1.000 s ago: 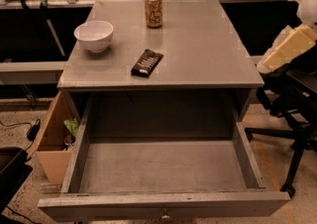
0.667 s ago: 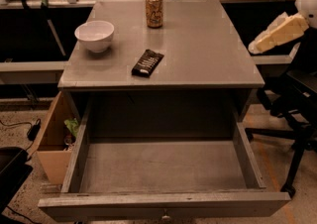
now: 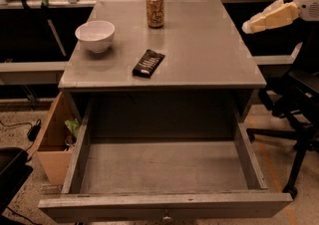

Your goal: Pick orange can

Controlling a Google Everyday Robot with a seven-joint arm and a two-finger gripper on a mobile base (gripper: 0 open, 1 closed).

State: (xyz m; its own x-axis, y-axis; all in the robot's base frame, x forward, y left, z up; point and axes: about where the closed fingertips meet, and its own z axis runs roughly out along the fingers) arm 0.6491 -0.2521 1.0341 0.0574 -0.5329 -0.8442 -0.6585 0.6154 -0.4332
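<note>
Reaching step, I'd say: the gripper [image 3: 251,24], wide open, hangs off the table [image 3: 209,55] at two o'clock and must cross to the orange can [image 3: 155,9] at twelve.

Bare tabletop [image 3: 209,45] lies between the claw [image 3: 248,26], off the right edge, and the orange can [image 3: 155,9].

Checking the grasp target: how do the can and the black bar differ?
The can stands upright at the back of the table; the bar lies flat nearer the front. The can is orange-tan and cylindrical; the bar is black and thin. Both rest on the table, untouched; the gripper hangs beyond its right edge.
</note>
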